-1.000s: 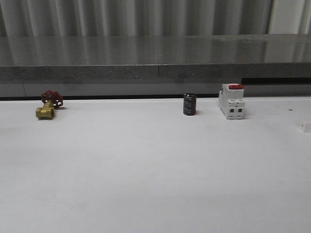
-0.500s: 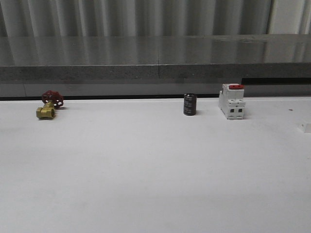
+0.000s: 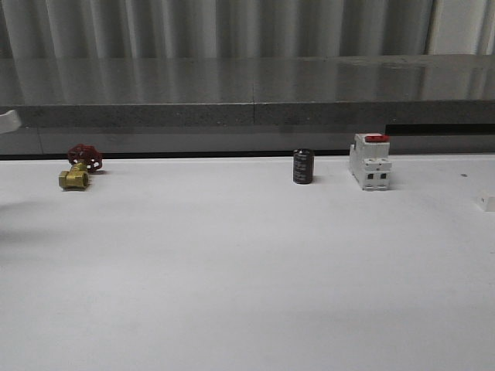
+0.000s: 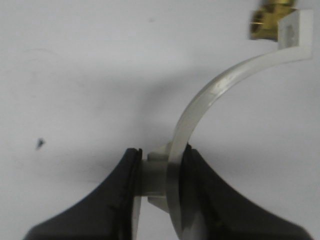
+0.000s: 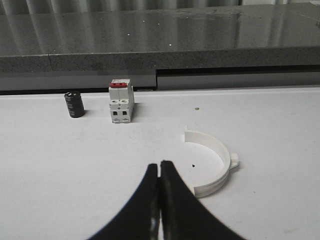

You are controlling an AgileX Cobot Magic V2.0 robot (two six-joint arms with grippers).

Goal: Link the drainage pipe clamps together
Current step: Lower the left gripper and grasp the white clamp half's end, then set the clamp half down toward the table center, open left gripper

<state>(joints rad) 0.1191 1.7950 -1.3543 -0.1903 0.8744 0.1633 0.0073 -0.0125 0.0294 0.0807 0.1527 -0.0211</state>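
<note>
My left gripper (image 4: 160,172) is shut on one drainage pipe clamp (image 4: 215,95), a white half-ring pinched at its middle boss. The arc curves away from the fingers and ends in a flat tab close to the brass valve (image 4: 267,20). A white tip (image 3: 8,121) at the front view's far left edge looks like part of this clamp. The other clamp (image 5: 212,162) lies flat on the white table, just beyond and to one side of my right gripper (image 5: 160,167). That gripper is shut with nothing between its fingers.
The brass valve with a red handwheel (image 3: 76,171) sits at the back left. A black cylinder (image 3: 302,166) and a white switch block with a red top (image 3: 370,161) stand at the back. A grey ledge (image 3: 247,116) runs behind the table.
A white tip has come into the front view at the far left edge, with a faint shadow on the table under it. The valve, cylinder and switch block have not moved.
</note>
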